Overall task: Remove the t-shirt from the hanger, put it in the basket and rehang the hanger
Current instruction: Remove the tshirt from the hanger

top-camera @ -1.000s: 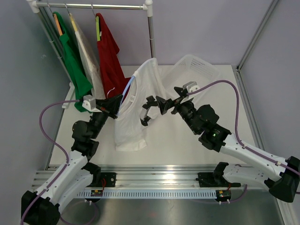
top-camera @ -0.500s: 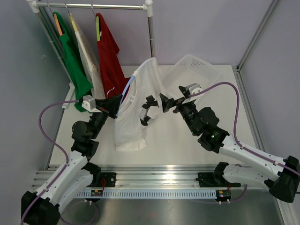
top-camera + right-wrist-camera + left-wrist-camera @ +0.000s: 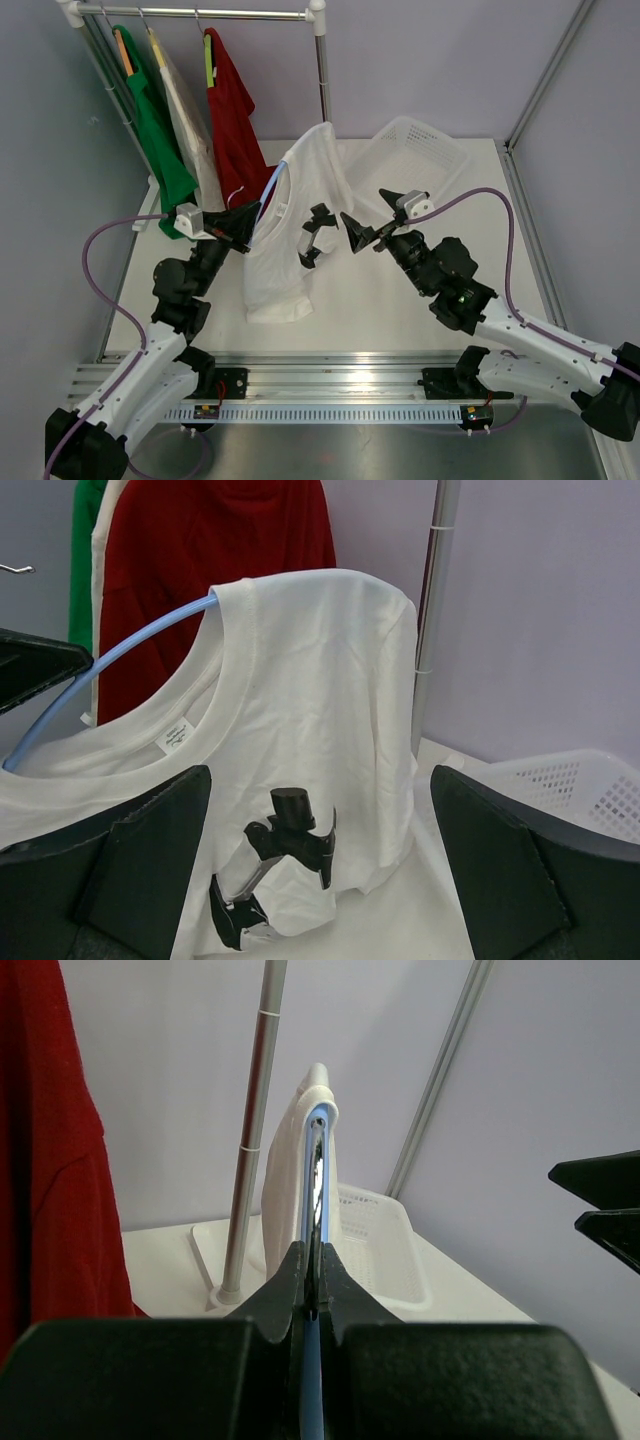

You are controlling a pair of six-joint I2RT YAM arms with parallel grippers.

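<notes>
Left gripper (image 3: 243,222) pinched shut on blue hanger (image 3: 272,186), holding it up between both arms. White t-shirt (image 3: 285,250) on hanger, one shoulder draped over it, rest hanging toward table (image 3: 400,310). Right gripper (image 3: 365,208) spread wide, nothing in it, just beside shirt, facing it.

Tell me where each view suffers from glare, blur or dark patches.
Top external view: evenly lit and sharp, with glare on the metal rail at the bottom. Left wrist view: the left end effector fills the foreground as a dark, soft mass. Right wrist view: the white t-shirt is crisp; the right end effector is dark and featureless.
</notes>
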